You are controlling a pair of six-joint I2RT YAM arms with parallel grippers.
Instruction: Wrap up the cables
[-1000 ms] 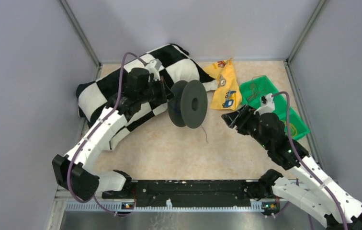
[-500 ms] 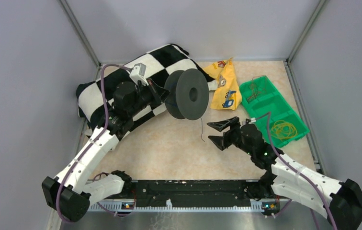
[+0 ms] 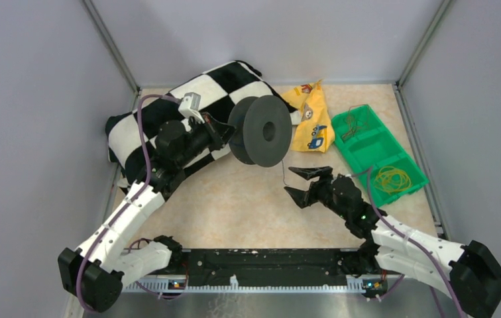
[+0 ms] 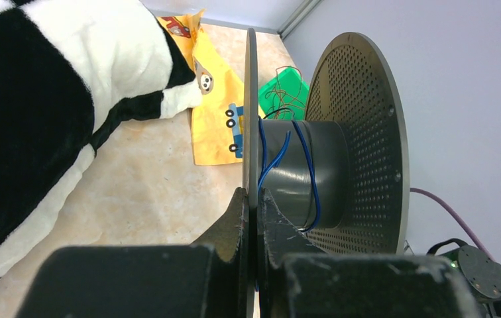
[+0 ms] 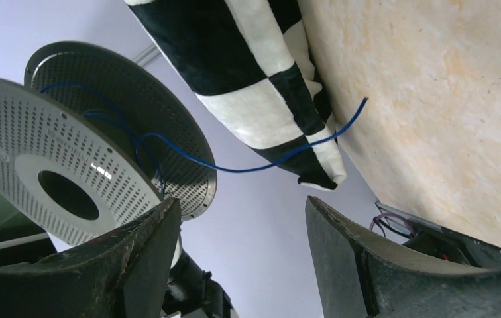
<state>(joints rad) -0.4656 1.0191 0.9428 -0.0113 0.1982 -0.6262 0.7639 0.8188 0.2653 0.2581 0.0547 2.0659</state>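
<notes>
Cable point(image 5: 234, 170) hair-faint from above; spool point(image 3: 264, 131) rim partly inside left gripper point(image 4: 251, 193).

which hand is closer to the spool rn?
Left. The left hand is shut on the near flange of the spool; the right hand is open, apart from it, toward the arm bases.

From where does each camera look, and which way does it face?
Top external: above and behind the bases, looking down on the table; left arm and right arm show.
Left wrist: on its arm, looking along the left gripper, shut on the spool.
Right wrist: low and rolled, facing the spool through the open right gripper.
Shared: spool in all three; blue cable in both wrist views.
</notes>
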